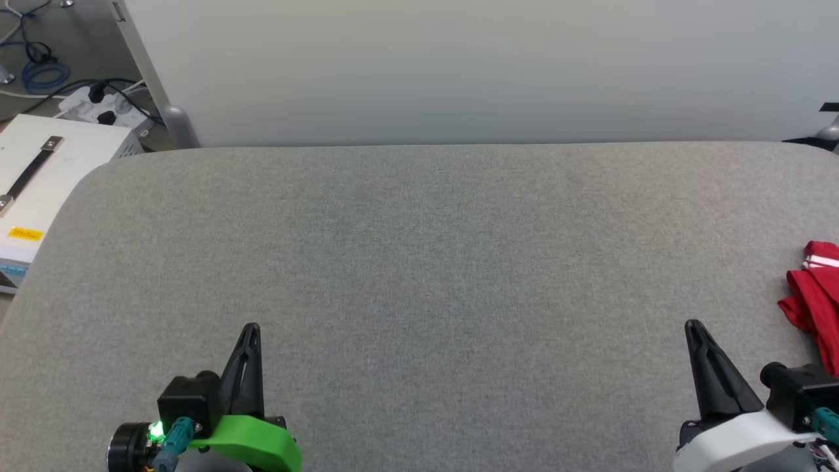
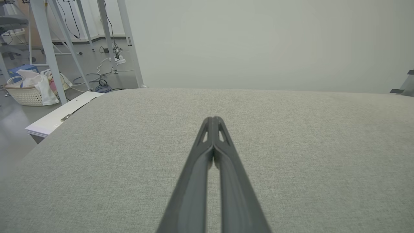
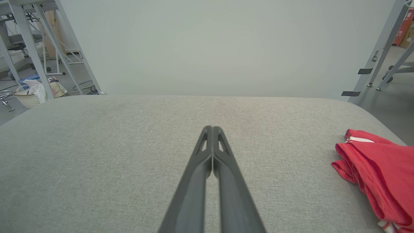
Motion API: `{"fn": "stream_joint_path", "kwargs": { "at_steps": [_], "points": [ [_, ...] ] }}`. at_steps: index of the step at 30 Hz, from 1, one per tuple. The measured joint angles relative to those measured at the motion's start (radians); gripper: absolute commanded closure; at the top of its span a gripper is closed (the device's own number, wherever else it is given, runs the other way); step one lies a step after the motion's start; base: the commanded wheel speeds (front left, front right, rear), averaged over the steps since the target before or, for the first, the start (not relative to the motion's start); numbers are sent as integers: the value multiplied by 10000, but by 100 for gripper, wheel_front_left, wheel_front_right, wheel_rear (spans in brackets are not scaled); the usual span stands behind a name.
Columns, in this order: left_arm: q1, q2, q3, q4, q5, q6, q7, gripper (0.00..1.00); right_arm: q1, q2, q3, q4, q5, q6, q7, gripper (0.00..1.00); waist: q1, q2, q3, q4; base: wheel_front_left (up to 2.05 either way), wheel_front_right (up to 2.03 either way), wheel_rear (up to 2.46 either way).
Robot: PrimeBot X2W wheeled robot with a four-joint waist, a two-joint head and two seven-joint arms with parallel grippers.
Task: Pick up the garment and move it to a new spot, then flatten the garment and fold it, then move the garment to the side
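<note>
Below left gripper [image 1: 251, 326] and right gripper [image 1: 693, 324], grey fabric surface [image 1: 419, 249] spreads wide. Garment [image 1: 816, 301], red, bunched, lies on it near right gripper's right side, clear of its fingers; well apart from left gripper. Each gripper: fingers pressed together, holding nothing.

looks like a lab: floor cables [image 1: 42, 72], pwr strip [image 1: 98, 105], metal frame legs [image 2: 47, 48], white partition [image 1: 459, 65] behind grey tabletop [image 1: 419, 262].

Grey fabric table [image 1: 419, 262], pale wall [image 1: 459, 65]
</note>
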Motion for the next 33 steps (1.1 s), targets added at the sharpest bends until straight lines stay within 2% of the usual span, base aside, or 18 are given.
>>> {"fn": "stream_joint_path", "kwargs": {
  "at_steps": [33],
  "points": [
    [-43, -656, 752, -21, 1026, -562, 568, 100, -476, 2, 69, 669, -443, -2, -29, 100, 0, 0, -33, -26, 0, 0, 0]
  ]
}}
